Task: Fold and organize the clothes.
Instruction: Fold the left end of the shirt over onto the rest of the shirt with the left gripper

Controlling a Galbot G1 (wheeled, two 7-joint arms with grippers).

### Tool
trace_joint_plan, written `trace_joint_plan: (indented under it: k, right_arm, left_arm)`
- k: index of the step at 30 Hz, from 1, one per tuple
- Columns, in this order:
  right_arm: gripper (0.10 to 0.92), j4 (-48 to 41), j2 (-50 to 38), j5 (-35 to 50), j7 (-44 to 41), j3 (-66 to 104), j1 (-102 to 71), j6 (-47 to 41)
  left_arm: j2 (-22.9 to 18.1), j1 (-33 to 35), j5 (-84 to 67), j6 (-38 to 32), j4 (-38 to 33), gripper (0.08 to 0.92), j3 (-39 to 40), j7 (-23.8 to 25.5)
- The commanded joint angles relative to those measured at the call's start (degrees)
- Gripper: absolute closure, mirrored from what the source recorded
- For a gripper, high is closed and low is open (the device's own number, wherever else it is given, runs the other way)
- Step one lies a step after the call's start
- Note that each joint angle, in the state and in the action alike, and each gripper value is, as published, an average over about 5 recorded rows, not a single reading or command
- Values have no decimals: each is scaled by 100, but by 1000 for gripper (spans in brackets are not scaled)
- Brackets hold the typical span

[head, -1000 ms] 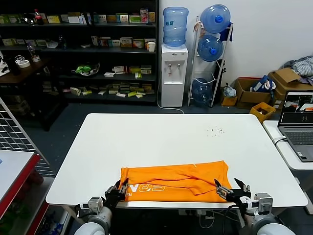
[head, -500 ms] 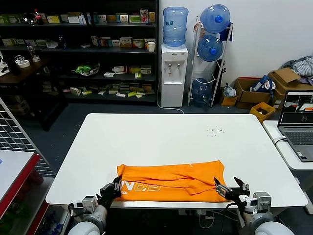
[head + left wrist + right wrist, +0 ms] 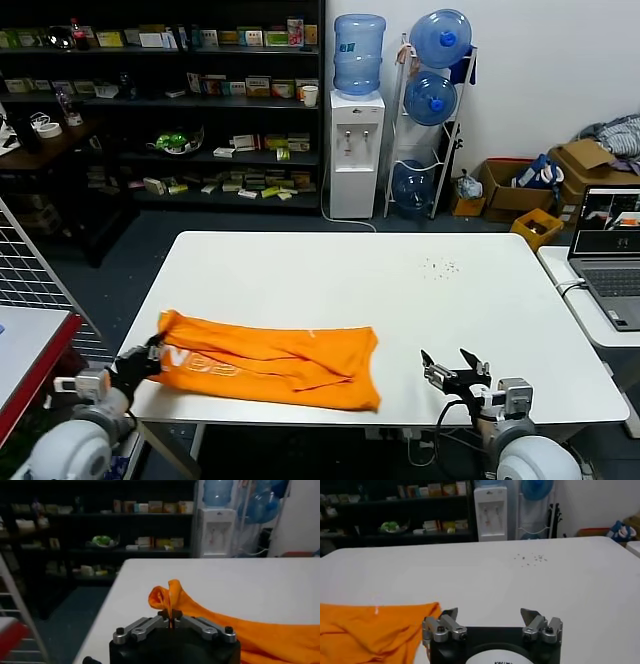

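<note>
The orange T-shirt (image 3: 270, 357) lies as a long folded strip at the near-left edge of the white table (image 3: 400, 290). The left gripper (image 3: 145, 359) grips its end at the table's left corner. The right gripper (image 3: 452, 372) hovers with fingers spread, empty, beside the shirt's other end. Cross folds likely remain.

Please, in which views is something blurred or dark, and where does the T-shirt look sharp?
Head view: the T-shirt is sharp and evenly lit; the shelves are dim. Left wrist view: dark overall, shelves soft, the left gripper shut on the orange cloth. Right wrist view: brighter; the open right gripper is clear, the background soft.
</note>
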Motion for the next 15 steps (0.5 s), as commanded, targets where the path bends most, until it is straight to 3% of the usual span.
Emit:
trace_joint_plan:
  k: [1,5,9,15]
  right_arm:
    - [203,-58,28,-30,4,-146,190,5]
    - [203,-60,90,-103,10,-87,89,6]
    - [203,-57,192,-195,24,-19,-70,-1]
    - [203,-33,427,-360,29,124,-368,-14]
  left_arm:
    - [1157,147,-139,38,614,886,-568,37]
    - [687,158,-452,210,-454,886,-100,-332]
    - [-175,-244,-1332,630,-1481,886,789,-1015]
    - [-1316,-1233,-2171,949,-1949,887,2257,-1781]
